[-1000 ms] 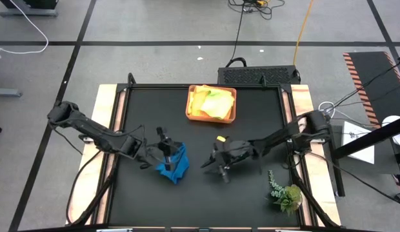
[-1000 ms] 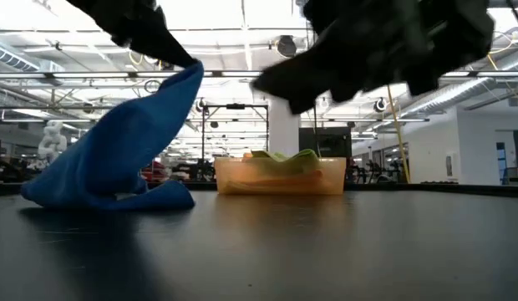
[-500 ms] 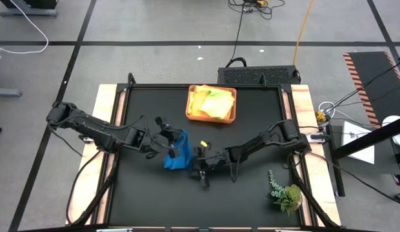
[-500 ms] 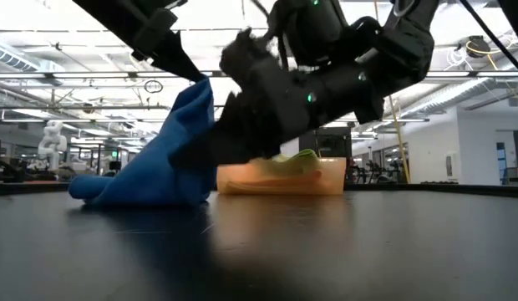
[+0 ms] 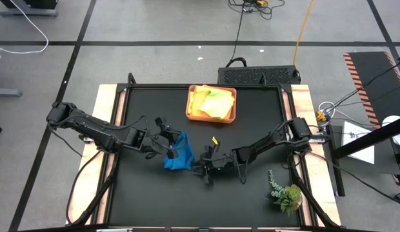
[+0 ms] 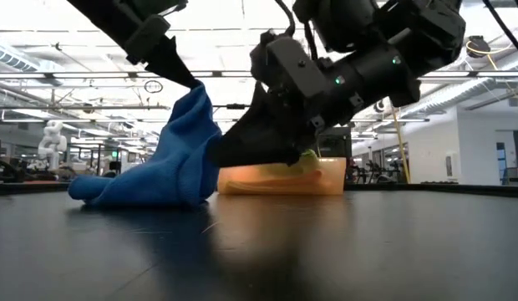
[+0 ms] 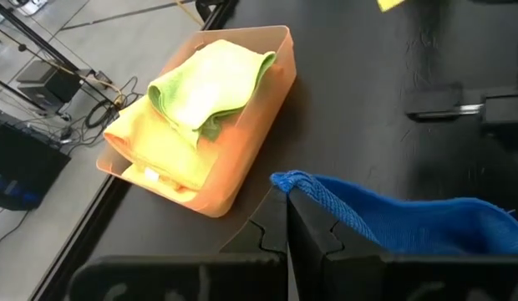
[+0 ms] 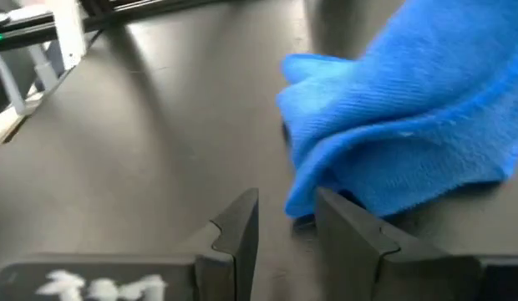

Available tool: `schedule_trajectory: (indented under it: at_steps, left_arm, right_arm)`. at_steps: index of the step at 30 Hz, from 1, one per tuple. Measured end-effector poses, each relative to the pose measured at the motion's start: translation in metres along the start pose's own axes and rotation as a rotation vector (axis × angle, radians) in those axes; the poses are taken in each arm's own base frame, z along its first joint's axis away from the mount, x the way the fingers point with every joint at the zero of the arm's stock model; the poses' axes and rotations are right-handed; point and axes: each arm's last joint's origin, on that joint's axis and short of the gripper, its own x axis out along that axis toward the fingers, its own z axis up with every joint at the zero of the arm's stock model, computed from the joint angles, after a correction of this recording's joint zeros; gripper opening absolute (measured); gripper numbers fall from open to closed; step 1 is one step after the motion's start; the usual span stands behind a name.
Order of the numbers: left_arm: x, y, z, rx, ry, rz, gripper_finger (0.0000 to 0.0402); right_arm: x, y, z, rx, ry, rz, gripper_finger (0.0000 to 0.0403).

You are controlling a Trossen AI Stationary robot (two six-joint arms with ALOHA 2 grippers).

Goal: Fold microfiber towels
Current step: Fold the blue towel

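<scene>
Soft and limp, the blue towel (image 5: 177, 157) hangs from the left gripper (image 5: 169, 145) clamped on one corner; right gripper (image 8: 282, 219), fingers apart, nears a low edge

Blue towel (image 8: 401, 125) just beyond parted jaws

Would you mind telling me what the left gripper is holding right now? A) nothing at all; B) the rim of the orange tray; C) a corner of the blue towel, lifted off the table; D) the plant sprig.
C: in the left wrist view the left gripper is shut on a corner of the blue towel, and the low view shows that corner pulled up while the rest lies on the table.
</scene>
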Motion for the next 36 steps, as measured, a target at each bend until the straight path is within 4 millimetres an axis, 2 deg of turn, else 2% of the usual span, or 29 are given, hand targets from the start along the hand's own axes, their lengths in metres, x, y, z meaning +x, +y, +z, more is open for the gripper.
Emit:
schedule_trajectory:
  at_steps: [7,16,21,25,33,36]
  left_arm:
    - [0.0,0.0,0.0,-0.001,-0.003,-0.001,0.0]
    - [0.0,0.0,0.0,0.002,-0.004,-0.001,0.0001]
    - [0.0,0.0,0.001,0.0,-0.005,-0.001,0.0001]
    - [0.0,0.0,0.001,0.0,-0.005,-0.001,0.0001]
    - [0.0,0.0,0.001,-0.004,-0.005,-0.002,0.0001]
    - [0.0,0.0,0.001,-0.005,-0.005,-0.002,0.0001]
  right_arm:
    - [0.011,-0.004,-0.012,0.081,-0.02,0.001,0.0113]
    - [0.016,-0.006,-0.005,0.101,-0.06,-0.008,0.0134]
    - [0.017,-0.01,-0.006,0.095,-0.042,-0.037,0.0133]
    - [0.017,-0.01,-0.008,0.091,-0.023,-0.039,0.0113]
    - [0.017,-0.011,-0.008,0.074,-0.019,-0.04,0.0037]
    - [0.017,-0.01,-0.008,0.081,-0.02,-0.038,0.0026]
